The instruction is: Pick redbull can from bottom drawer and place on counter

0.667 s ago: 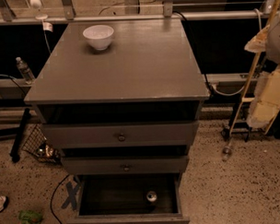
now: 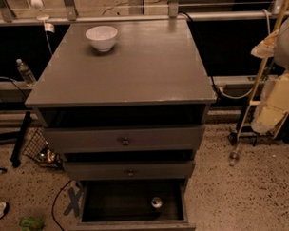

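The redbull can (image 2: 156,202) stands upright in the open bottom drawer (image 2: 114,204), toward its right side, showing its shiny round top. The two knobbed drawers above are slightly pulled out. The counter (image 2: 138,70) is the flat grey-brown cabinet top. It carries a white bowl (image 2: 102,38) at the back left. My gripper (image 2: 273,108) is the pale cream part of my arm at the right edge of the view. It hangs beside the cabinet higher than the counter, far from the can and apart from the cabinet.
A plastic bottle (image 2: 25,71) stands on a ledge to the left. A wire basket (image 2: 38,148) and cables lie on the floor at the left. A bottle (image 2: 235,156) and a wheeled stand (image 2: 245,133) are on the floor at the right.
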`<state>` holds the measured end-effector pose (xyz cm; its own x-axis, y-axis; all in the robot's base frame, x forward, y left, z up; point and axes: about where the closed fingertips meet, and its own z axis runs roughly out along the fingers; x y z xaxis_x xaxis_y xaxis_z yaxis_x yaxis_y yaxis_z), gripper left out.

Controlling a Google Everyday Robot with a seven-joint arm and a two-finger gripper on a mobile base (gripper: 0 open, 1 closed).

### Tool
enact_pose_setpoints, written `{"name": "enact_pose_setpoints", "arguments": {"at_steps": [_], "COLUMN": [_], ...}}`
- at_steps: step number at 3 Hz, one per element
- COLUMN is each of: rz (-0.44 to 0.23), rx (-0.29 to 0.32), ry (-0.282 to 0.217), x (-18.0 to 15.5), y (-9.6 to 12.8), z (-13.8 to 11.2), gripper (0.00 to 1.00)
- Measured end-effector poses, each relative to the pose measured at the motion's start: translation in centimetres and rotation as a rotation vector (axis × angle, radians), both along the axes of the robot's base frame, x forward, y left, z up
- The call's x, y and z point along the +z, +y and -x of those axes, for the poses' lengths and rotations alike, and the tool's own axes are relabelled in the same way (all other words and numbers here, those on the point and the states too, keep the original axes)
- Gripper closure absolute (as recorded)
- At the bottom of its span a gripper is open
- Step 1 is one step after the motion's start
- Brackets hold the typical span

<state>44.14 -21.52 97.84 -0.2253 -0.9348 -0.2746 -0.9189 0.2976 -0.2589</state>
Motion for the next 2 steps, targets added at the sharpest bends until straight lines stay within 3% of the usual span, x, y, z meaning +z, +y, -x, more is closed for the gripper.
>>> {"name": "enact_pose_setpoints", "arguments": {"at_steps": [1,2], "rz": [-0.118,-0.287], "rx": [0.015,0.059], "ry": [0.019,0.069], "x": [-2.8,-11.7], "y": [1.7,7.9], "z": [0.0,0.5], "gripper": [0.00,0.00]}}
